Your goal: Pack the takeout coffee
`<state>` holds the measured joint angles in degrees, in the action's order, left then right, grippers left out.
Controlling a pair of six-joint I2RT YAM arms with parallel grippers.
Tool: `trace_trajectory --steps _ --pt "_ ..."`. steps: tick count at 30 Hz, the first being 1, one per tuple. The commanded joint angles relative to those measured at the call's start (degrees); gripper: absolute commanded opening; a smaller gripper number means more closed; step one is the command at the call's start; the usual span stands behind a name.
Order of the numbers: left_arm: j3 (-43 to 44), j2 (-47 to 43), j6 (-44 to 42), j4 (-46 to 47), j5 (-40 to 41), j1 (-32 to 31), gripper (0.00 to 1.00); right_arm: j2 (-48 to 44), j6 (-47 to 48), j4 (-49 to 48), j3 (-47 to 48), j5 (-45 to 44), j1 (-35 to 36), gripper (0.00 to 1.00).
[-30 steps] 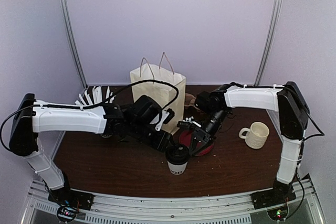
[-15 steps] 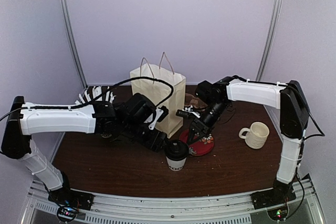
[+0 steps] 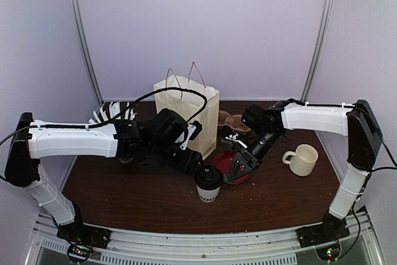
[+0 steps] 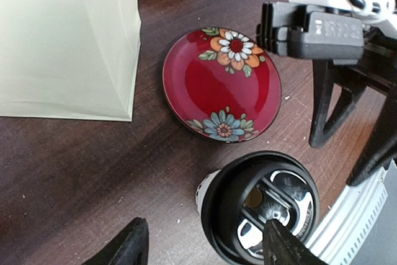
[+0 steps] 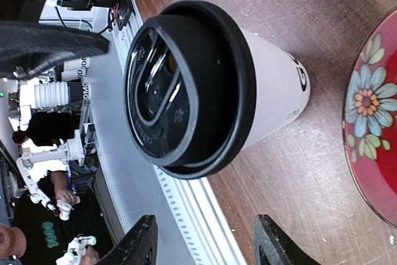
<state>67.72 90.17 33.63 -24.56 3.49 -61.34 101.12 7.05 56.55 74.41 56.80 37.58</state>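
Upright on the table (image 3: pixel 136 197), just beside the red plate (image 4: pixel 220 85): white cup (image 3: pixel 209 195), black lid (image 3: pixel 209 179) on. Left gripper (image 4: pixel 203 234) wide apart, maybe touching the lid. Right gripper (image 5: pixel 205 228) apart too, holding nothing, near the cup.

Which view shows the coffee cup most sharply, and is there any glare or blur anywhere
Right wrist view: sharpest, the black lid fills part of the frame, its embossing visible, the background soft. Left wrist view: bright glare on that lid, mild sheen on the red plate. Top external view: even light, the paper cup too small to read its print.
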Motion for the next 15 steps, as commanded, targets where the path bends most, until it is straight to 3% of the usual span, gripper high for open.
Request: trace_trajectory --steps 1,8,15 --pt "1.9 2.7 1.2 3.5 -1.5 0.2 0.65 1.7 -2.7 -4.0 0.1 4.2 1.1 0.55" --pt "1.4 3.9 1.6 5.2 -3.1 0.6 0.63 4.6 -3.8 -4.4 1.2 6.6 3.3 0.61" --pt "0.7 5.3 1.5 4.9 -5.2 1.2 0.59 6.1 -4.7 -4.9 1.9 6.3 3.5 0.56"
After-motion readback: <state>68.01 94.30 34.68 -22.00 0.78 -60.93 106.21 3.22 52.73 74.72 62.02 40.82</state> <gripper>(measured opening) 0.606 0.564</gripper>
